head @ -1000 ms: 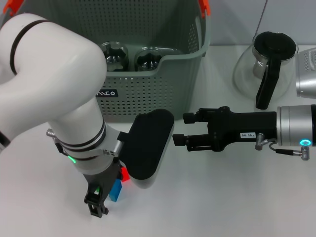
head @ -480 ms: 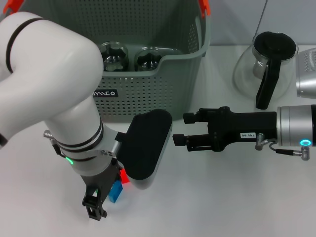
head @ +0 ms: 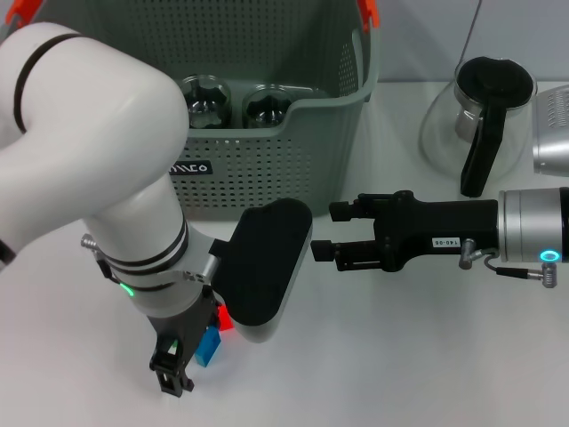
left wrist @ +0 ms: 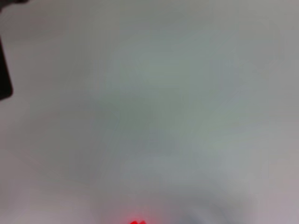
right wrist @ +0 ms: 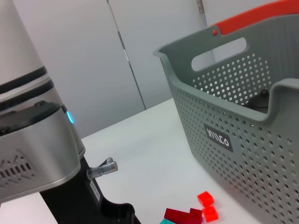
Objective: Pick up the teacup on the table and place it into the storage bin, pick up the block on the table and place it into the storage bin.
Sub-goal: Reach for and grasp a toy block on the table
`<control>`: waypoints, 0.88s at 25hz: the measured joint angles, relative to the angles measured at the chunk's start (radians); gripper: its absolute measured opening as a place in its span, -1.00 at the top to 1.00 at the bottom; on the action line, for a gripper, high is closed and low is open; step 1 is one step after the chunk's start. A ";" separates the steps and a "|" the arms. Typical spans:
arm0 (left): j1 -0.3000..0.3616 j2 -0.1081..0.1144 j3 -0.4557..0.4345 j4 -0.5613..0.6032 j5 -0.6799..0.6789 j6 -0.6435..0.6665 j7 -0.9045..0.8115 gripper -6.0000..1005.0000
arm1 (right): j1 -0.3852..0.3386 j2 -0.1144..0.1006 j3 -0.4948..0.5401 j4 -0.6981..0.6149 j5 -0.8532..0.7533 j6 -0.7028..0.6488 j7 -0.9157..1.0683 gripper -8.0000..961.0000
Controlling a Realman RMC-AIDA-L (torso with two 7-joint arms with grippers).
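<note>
The left end effector (head: pixel 175 369) pointed down at the white desk (head: pixel 400 356), right beside a blue block (head: pixel 210 345) and a red block (head: pixel 223 318); whether it was clenched or released could not be told. The right end effector (head: pixel 331 233) hovered level above the desk, released and holding nothing, just in front of the storage bin (head: pixel 293 151). Two glass teacups (head: pixel 206 100) lay inside the bin. A glass coffee pot (head: pixel 480 116) stood to the bin's right.
</note>
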State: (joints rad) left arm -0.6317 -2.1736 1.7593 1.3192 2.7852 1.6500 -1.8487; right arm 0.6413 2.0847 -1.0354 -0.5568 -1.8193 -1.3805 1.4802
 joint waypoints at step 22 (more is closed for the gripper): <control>-0.011 0.000 0.007 -0.007 -0.015 -0.013 0.088 -0.57 | 0.010 0.002 0.000 -0.006 0.000 -0.005 0.008 -0.68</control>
State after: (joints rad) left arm -0.6427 -2.1737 1.7662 1.3121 2.7699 1.6375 -1.7611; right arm 0.6510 2.0863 -1.0354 -0.5627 -1.8192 -1.3851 1.4878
